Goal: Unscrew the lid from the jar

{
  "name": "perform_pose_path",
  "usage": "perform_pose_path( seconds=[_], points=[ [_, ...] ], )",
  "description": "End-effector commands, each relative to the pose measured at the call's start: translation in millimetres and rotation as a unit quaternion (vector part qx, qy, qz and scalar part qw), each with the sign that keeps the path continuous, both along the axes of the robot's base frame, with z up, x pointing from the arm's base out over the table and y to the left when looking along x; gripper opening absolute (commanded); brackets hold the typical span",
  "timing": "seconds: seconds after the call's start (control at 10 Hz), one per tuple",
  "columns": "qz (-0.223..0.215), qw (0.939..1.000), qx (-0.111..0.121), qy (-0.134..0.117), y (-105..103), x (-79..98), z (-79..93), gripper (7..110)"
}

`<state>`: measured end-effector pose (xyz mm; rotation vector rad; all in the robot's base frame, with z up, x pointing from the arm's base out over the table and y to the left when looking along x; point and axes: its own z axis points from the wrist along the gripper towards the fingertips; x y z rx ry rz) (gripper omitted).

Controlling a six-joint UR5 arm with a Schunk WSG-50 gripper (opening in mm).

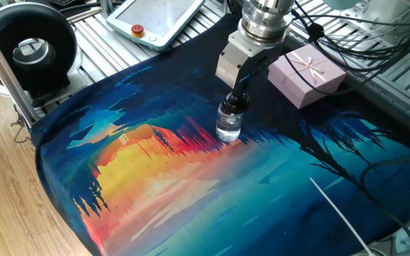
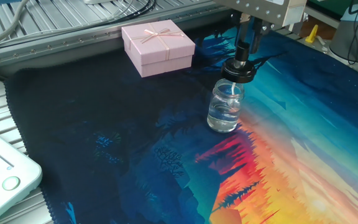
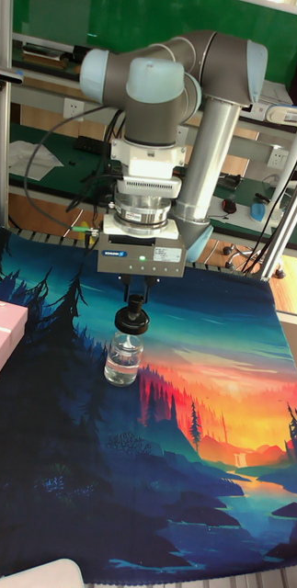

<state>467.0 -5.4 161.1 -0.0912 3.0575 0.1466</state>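
Observation:
The jar is small clear glass and stands upright on the painted cloth; it also shows as the jar and the jar. Its black lid sits right at the jar's mouth, shifted slightly to one side in the tall view, lid. I cannot tell whether it still touches the glass. My gripper comes straight down from above with its fingers shut on the lid's knob. The same grip shows as gripper on lid, and as gripper.
A pink ribboned gift box lies on the cloth behind the jar, a short way off. A white teach pendant rests on the metal frame beyond the cloth's edge. Cables hang by the arm.

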Motion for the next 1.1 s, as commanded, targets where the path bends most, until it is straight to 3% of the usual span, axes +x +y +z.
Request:
perform_pose_path(
  seconds=[0.0,1.0],
  points=[
    [-0.003,1.0000,0.004,-0.001,5.7,3.7,1.6,7],
    [-0.005,1.0000,-0.001,-0.002,6.6,6.8,-4.3,7]
  ],
)
